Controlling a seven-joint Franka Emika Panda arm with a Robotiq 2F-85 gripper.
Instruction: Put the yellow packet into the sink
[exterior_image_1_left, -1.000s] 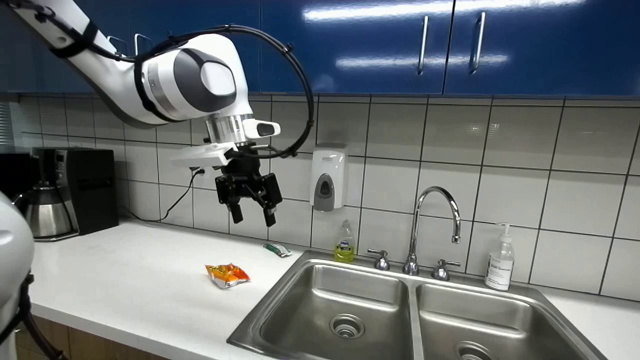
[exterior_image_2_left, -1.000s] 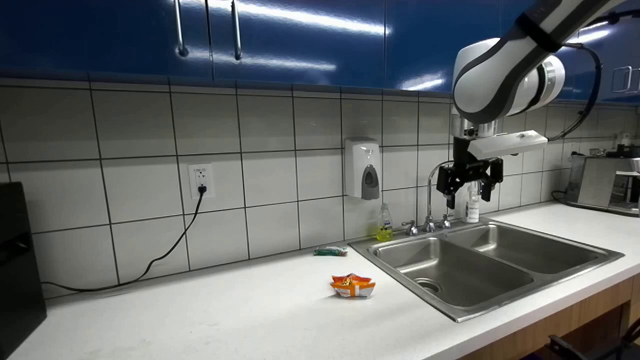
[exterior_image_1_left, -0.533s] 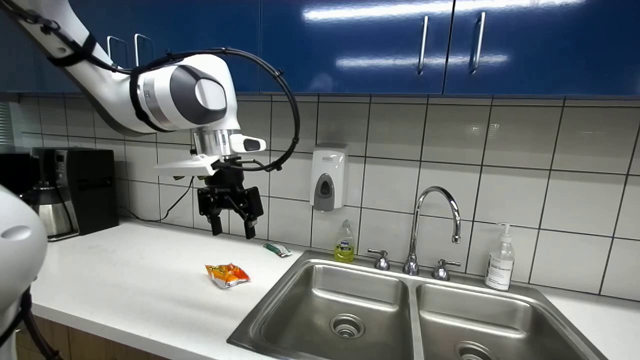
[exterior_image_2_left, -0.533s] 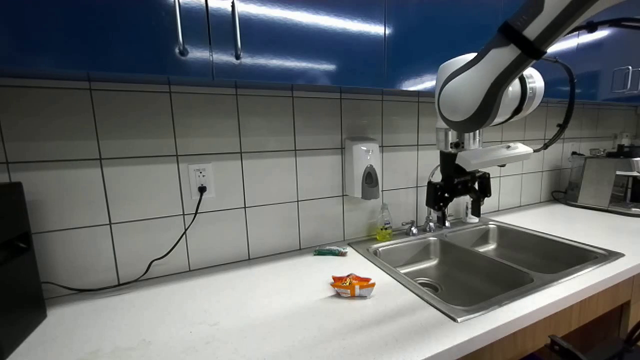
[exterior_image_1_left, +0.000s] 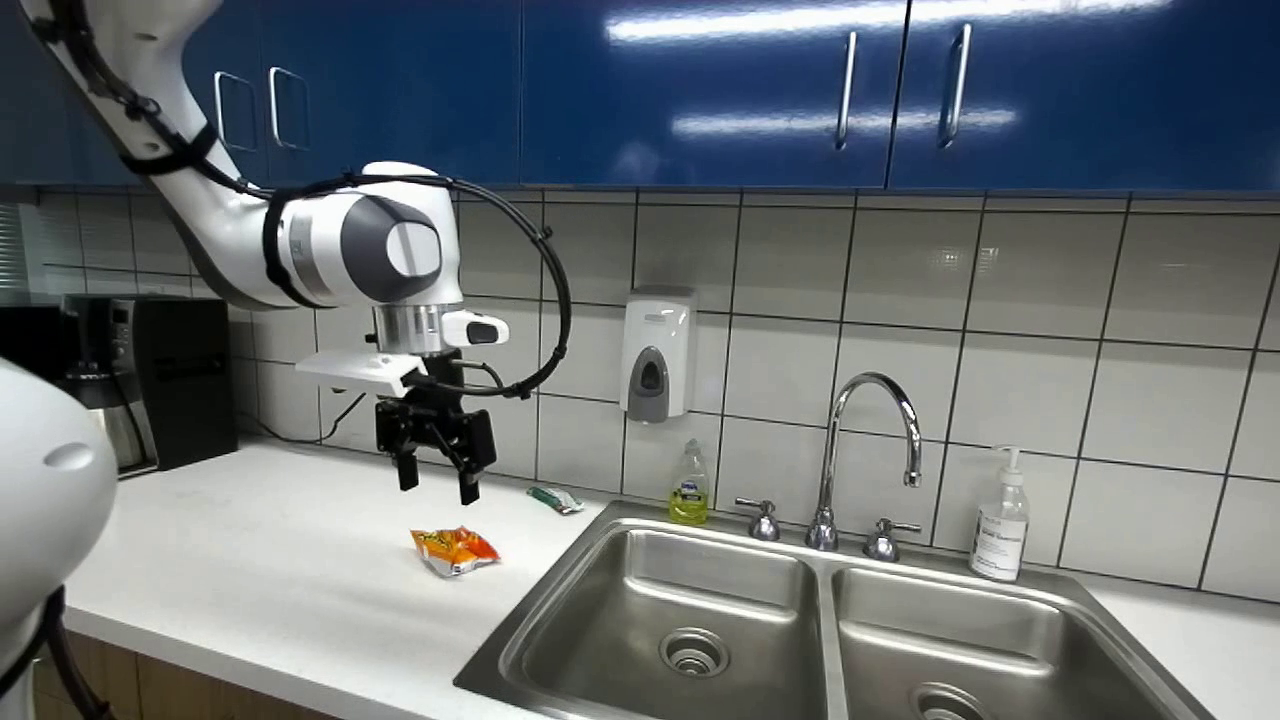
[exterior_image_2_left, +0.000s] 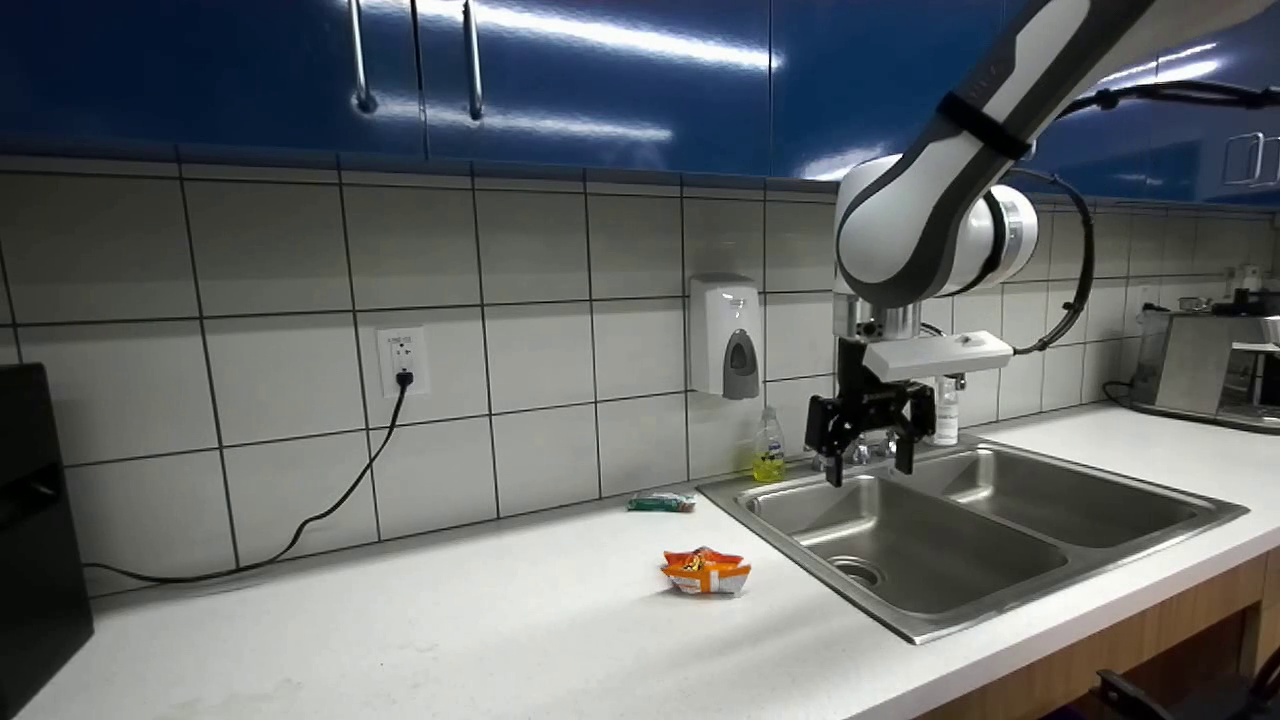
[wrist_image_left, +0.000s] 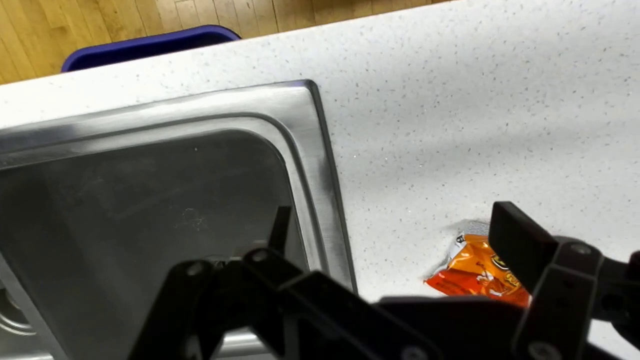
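The yellow packet (exterior_image_1_left: 455, 551), orange-yellow with red markings, lies crumpled on the white counter left of the sink (exterior_image_1_left: 548, 597). It also shows in an exterior view (exterior_image_2_left: 705, 572). My gripper (exterior_image_1_left: 438, 486) points down, open and empty, well above the counter. It shows in an exterior view (exterior_image_2_left: 870, 470) in front of the sink's back rim. In the wrist view the gripper (wrist_image_left: 392, 220) spans the sink rim (wrist_image_left: 322, 185) and the counter. There the packet (wrist_image_left: 475, 267) lies below, partly hidden by the right finger and gripper body.
A small green packet (exterior_image_1_left: 556, 499) lies near the wall. A dish soap bottle (exterior_image_1_left: 689, 495), the curved faucet (exterior_image_1_left: 830, 450) and a pump bottle (exterior_image_1_left: 1000, 530) stand along the sink's back. A wall dispenser (exterior_image_1_left: 657, 355) hangs above. A purple bin (wrist_image_left: 150, 47) shows beyond the counter edge.
My gripper has moved down and to the left in both exterior views, staying open. The yellow packet and the green packet have not moved.
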